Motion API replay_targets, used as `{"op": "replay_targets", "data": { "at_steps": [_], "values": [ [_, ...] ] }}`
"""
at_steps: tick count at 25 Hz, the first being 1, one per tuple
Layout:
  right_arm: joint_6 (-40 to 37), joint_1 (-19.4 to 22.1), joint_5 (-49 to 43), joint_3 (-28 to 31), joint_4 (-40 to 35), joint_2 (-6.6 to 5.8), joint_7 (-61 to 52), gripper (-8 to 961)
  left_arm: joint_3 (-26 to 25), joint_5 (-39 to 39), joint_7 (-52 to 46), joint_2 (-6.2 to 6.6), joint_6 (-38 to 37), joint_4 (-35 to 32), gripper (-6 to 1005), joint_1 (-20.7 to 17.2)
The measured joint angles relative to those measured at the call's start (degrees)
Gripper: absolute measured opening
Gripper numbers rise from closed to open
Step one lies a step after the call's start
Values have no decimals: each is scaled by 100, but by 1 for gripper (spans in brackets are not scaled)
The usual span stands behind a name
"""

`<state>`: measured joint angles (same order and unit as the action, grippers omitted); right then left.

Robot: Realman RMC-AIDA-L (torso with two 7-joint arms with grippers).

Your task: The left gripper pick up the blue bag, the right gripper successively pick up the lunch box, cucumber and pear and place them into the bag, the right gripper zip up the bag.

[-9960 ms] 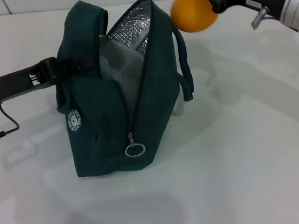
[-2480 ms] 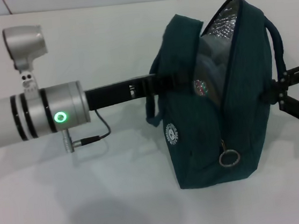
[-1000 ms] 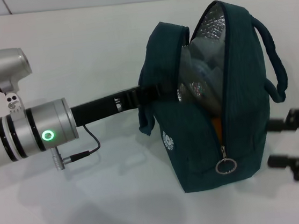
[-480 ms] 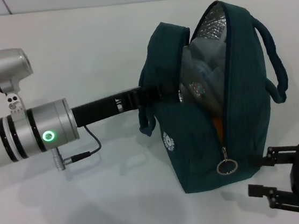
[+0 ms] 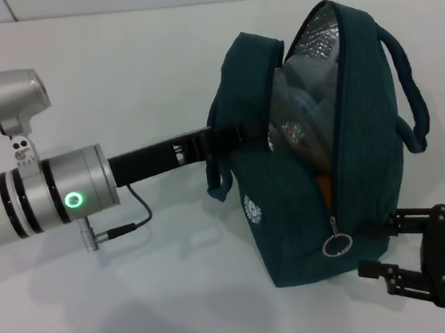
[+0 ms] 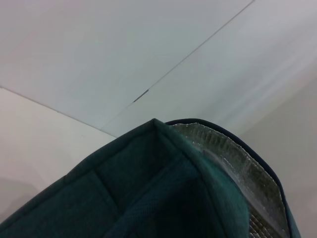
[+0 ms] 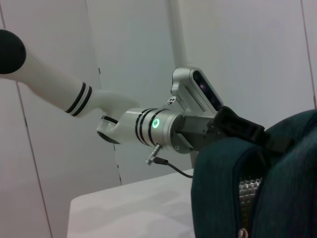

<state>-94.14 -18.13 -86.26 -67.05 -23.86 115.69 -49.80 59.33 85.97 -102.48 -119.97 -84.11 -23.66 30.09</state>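
The blue bag stands upright on the white table, its top gaping to show silvery lining. My left gripper is shut on the bag's left side and holds it up. Inside, the clear lunch box shows, and the orange pear peeks through the unzipped gap. The cucumber is hidden. My right gripper is open at the bag's lower right, its fingertips just beside the metal ring pull. The right wrist view shows the bag and the left gripper on it.
The left arm's silver forearm, with a green light and a dangling cable, stretches across the left half of the table. The left wrist view shows bag fabric and lining.
The right gripper has come in from the right and slid left toward the ring pull, now open. The bag and the left arm have moved to the right.
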Motion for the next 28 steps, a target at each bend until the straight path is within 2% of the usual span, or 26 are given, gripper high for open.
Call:
{"op": "replay_targets", "data": {
  "at_steps": [6, 17, 28],
  "values": [
    [146, -112, 163, -185, 135, 17, 3, 478, -1, 0, 0, 0, 4, -13, 65, 6],
    [661, -147, 1197, -1534, 100, 14, 68, 477, -1, -2, 0, 0, 0, -17, 70, 6],
    [680, -67, 1569, -1570, 145, -6, 106, 475, -16, -2, 8, 9, 0, -16, 75, -19]
  ]
}}
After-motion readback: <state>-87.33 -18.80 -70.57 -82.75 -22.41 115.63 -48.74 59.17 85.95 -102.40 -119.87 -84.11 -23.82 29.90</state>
